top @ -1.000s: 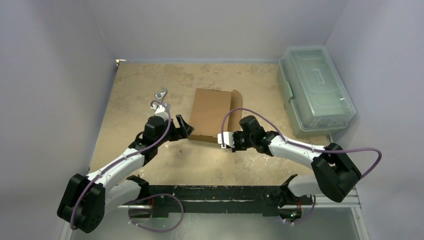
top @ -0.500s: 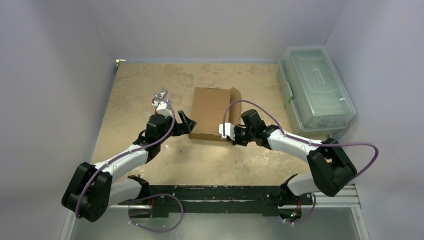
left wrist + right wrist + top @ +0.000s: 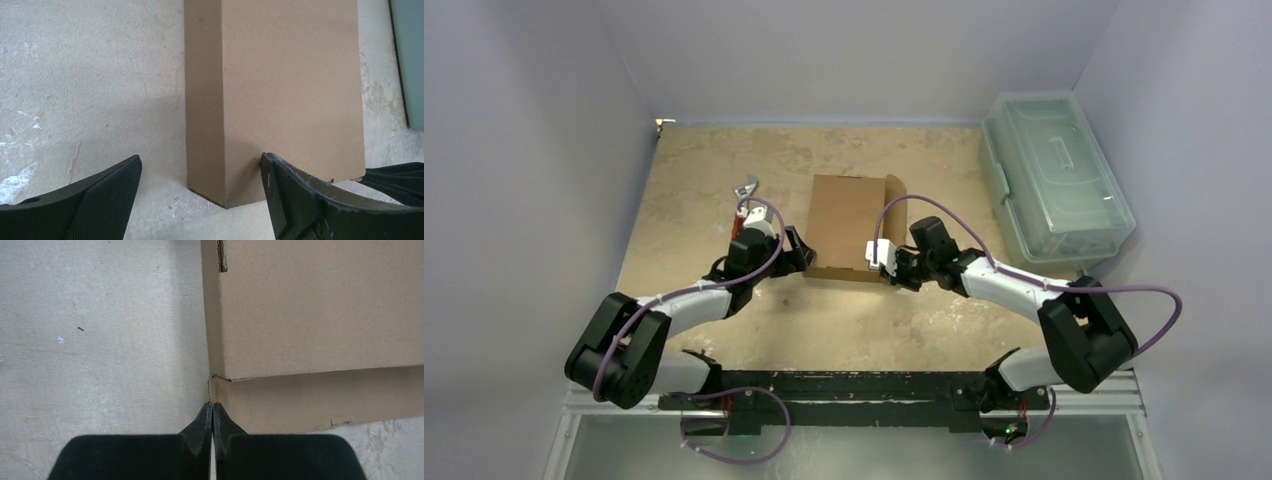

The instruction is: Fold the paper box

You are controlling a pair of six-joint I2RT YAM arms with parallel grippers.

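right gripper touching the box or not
Touching. The right wrist view shows the shut right gripper with its tips meeting the box at its corner edge, no gap.

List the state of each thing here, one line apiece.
paper box: partly folded, right side flap still sticking out, lying flat.
left gripper: jaws open, astride the box's near left corner.
right gripper: jaws shut, tips at the box's near edge.
plastic bin: lid on.
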